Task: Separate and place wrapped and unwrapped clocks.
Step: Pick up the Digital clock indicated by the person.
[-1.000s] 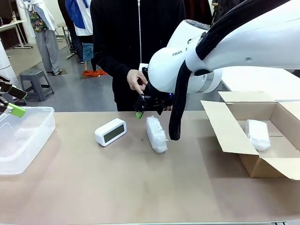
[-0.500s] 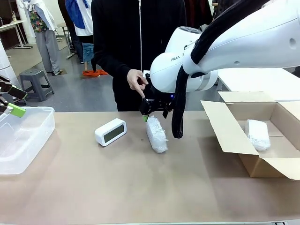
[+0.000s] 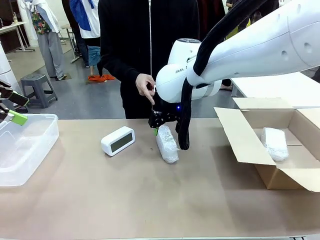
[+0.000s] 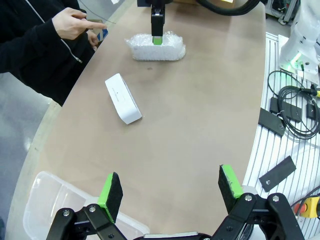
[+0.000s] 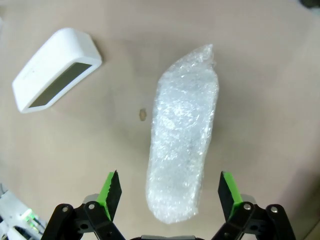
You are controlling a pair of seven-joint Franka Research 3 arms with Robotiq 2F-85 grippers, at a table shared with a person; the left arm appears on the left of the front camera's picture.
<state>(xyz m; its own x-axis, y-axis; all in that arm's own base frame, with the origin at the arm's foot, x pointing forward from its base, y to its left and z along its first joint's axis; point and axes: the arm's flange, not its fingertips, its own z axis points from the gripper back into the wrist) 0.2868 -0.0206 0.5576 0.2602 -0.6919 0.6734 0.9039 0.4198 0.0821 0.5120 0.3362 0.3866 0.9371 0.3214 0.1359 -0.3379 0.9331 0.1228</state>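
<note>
— Where is my right claw?
— Your right gripper (image 3: 158, 125) is low over the wrapped clock (image 3: 167, 144) in the middle of the table (image 3: 150, 200). Its jaws are spread wide and released, with nothing in them. In its wrist view the green pads (image 5: 111, 189) stand on either side of the bundle's near end, with a gap on both sides.

— How does that bundle lie?
— It lies flat on the table with its long axis running away from you, covered in bubble wrap. The unwrapped clock (image 3: 118, 140) sits near it on your left, apart from it. It is white, and its dark screen is turned toward your side.

— Anything you can read?
— On your right arm (image 3: 260, 45) the white housing shows the letters "FRAN". A black cable (image 3: 186, 120) covers the rest. I cannot tell whether the clock's case carries any print.

— And my left side?
— Your left gripper (image 3: 12, 114) hangs above the clear plastic tub (image 3: 30, 145) at the table's left end. Its fingers are parted and empty.

— The other bundle?
— The second wrapped clock (image 3: 275, 143) lies inside the brown cardboard box (image 3: 245, 145) at the right end, whose flaps are open. The person's hand (image 3: 145, 86) is at the far edge, with the index finger pointing down, close to your right gripper.
</note>
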